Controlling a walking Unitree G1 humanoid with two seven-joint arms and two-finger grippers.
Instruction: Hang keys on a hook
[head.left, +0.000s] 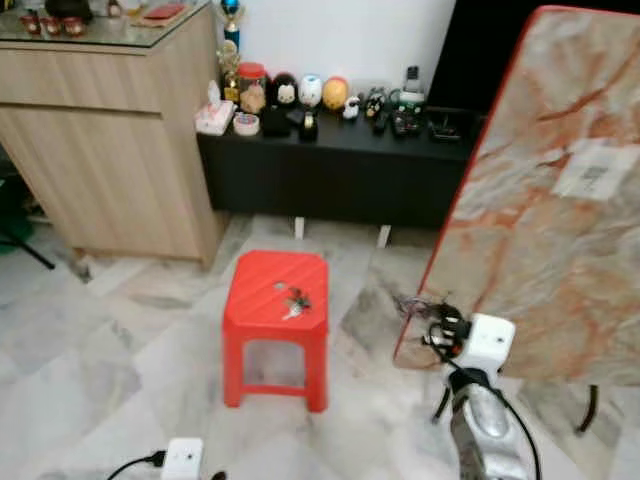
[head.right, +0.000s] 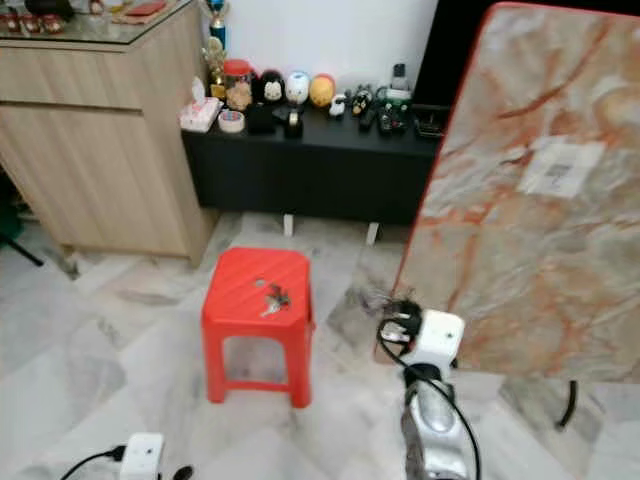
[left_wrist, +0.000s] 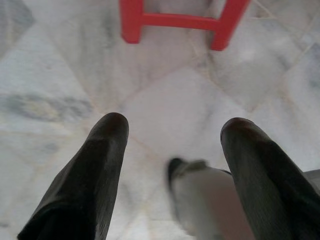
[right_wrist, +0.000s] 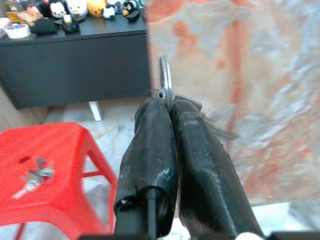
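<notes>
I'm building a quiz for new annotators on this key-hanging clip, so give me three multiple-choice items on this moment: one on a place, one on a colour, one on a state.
1. Where does the loose bunch of metal keys lie?
A. on the square plastic stool
B. on the long black cabinet
C. on the marble floor

2. What colour is that stool?
A. blue
B. red
C. white

3. What state is the right end effector in?
A. wide open and holding nothing
B. shut on a silver metal key ring
C. shut on a stool leg

Key: 1 A, the keys rest on the stool's seat. 2 B, seat and legs are red. 3 B, in the right wrist view the black fingers press together with the ring sticking out at their tips.
</notes>
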